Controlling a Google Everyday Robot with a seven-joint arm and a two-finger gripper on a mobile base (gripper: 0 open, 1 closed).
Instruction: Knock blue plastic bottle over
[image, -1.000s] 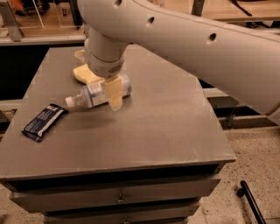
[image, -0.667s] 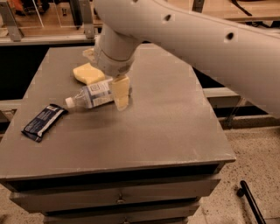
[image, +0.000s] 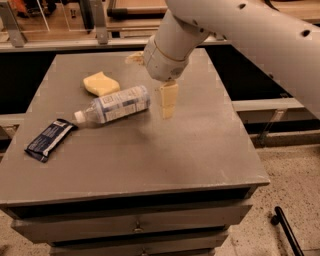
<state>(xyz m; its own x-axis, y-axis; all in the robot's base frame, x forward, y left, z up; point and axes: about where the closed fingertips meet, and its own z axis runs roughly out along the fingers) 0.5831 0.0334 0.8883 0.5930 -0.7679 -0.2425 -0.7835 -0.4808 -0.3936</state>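
The blue plastic bottle (image: 114, 105) is clear with a white cap and a pale blue-white label. It lies on its side on the grey table (image: 165, 160), cap pointing left toward the table's left edge. My gripper (image: 168, 102) hangs from the big white arm (image: 172, 42) just right of the bottle's base, a small gap apart, low over the table top. It holds nothing that I can see.
A yellow sponge (image: 100, 83) lies behind the bottle. A flat dark-blue wrapper packet (image: 49, 139) lies near the left edge. One pale finger of my gripper shows at the back, partly hidden by the arm. Drawers are below the table front; a black bar (image: 285, 232) lies on the floor.
My gripper has moved right, from overlapping the bottle's base to standing just clear of it. The bottle lies on its side throughout, and the sponge is more exposed.
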